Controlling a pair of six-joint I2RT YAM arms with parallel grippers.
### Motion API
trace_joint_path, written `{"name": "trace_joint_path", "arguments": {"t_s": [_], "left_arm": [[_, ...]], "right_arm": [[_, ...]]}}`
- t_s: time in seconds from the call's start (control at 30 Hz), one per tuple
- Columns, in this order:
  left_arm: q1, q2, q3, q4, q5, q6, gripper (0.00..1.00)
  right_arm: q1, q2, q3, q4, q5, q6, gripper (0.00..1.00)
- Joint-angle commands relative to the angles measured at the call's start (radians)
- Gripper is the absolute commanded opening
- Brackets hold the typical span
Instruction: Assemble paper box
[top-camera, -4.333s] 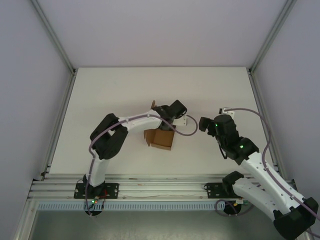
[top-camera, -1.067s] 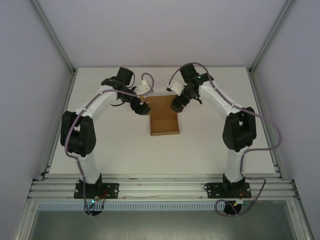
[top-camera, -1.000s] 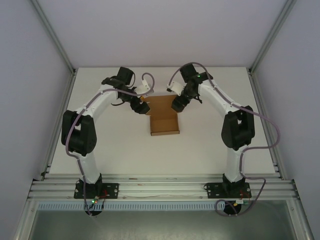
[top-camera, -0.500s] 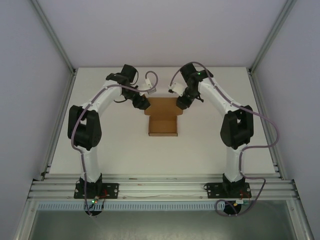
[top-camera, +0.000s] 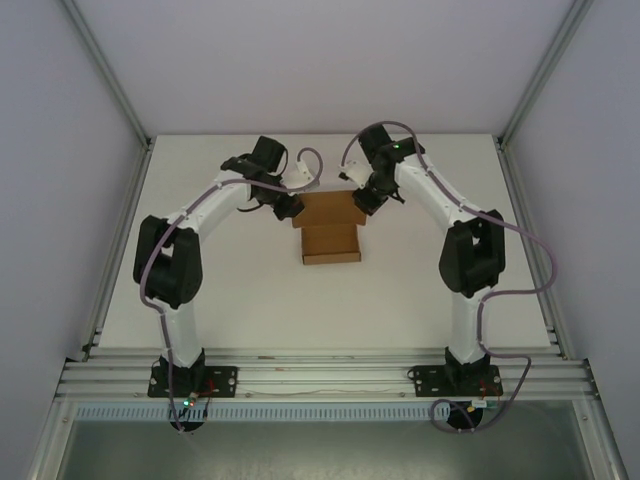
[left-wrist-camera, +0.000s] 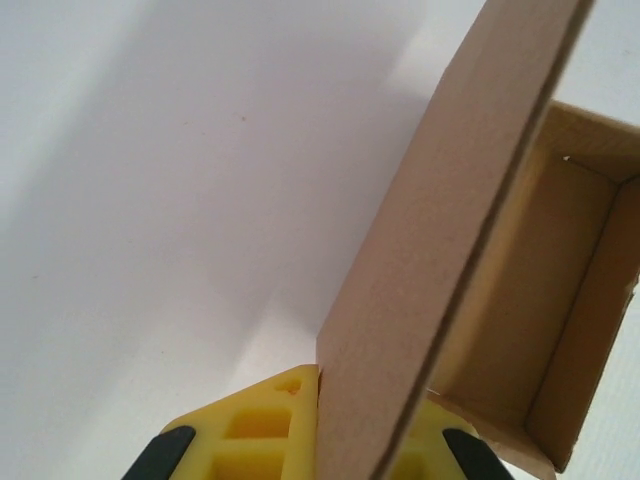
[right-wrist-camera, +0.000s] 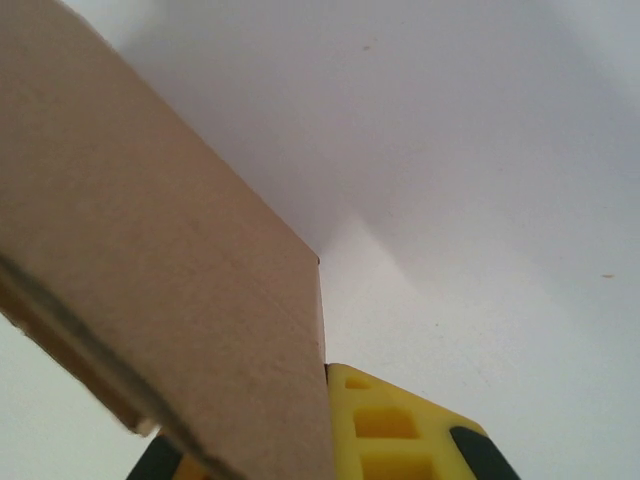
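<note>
The paper box is brown kraft cardboard and sits at the middle of the table's far half as an open tray, its lid flap lifted at the far side. My left gripper is shut on the flap's left edge and my right gripper on its right edge. In the left wrist view the flap stands edge-on between the yellow fingers of my left gripper, and the tray's inside shows to the right. In the right wrist view the flap hides one finger of my right gripper; the other yellow finger presses against it.
The white table is bounded by metal frame rails left and right and by white walls. Both arms reach far over the table and bend in toward the box. The arm bases sit on the near rail.
Both grippers have closed on the lid flap's side edges. The right arm has drawn inward.
</note>
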Motion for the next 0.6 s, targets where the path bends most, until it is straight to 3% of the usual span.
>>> {"name": "trace_joint_path", "arguments": {"t_s": [0.0,0.13,0.27,0.57], "left_arm": [[-0.008,-0.069,-0.033,0.146,-0.15,-0.187,0.0],[-0.04,-0.099,-0.06,0.249,-0.17,-0.377,0.0],[-0.094,-0.118,-0.116,0.365,-0.267,-0.561,0.0],[-0.128,-0.077,-0.186,0.546,-0.271,-0.86,0.0]], "right_arm": [[0.011,-0.116,-0.057,0.103,0.095,0.256,0.04],[0.045,-0.218,-0.192,0.297,0.158,0.485,0.02],[0.072,-0.283,-0.319,0.458,0.202,0.68,0.01],[0.092,-0.262,-0.429,0.613,0.197,0.984,0.01]]}}
